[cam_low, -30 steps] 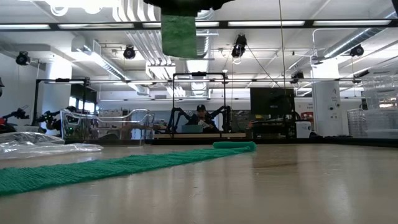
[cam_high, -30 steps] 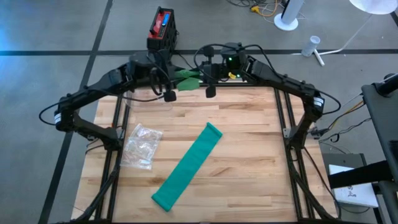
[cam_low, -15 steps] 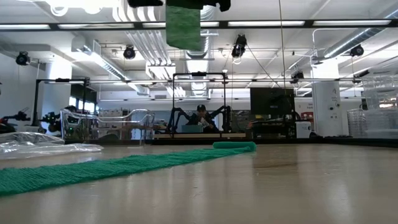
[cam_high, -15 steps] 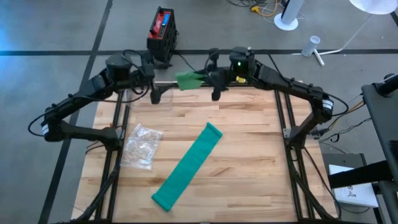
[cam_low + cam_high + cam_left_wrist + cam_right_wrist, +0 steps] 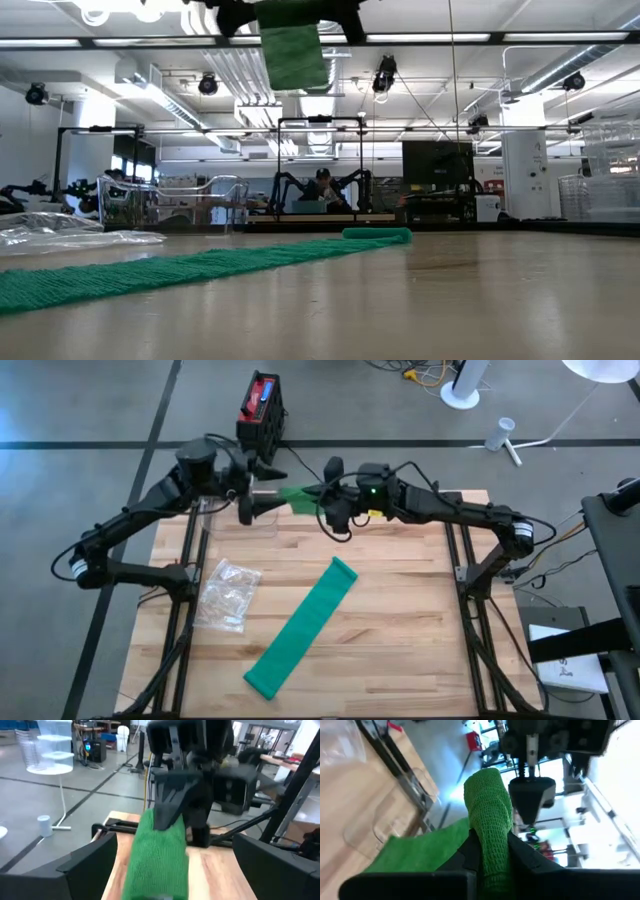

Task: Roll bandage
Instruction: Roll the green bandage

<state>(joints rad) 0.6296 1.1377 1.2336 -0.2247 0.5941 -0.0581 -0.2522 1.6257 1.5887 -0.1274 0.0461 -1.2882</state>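
High camera: straight down over my whole table point(image 5: 400, 610), both arms in frame, floor around the edges. Low camera: at tabletop height, level across the boards into the room; the flat green bandage point(image 5: 180, 268) runs close past the lens, also seen from above. Left wrist camera: close, facing my right gripper point(image 5: 180, 815) head-on. Right wrist camera: close, facing back at the left arm. Both wrist views share the raised green bandage piece point(image 5: 490, 815).
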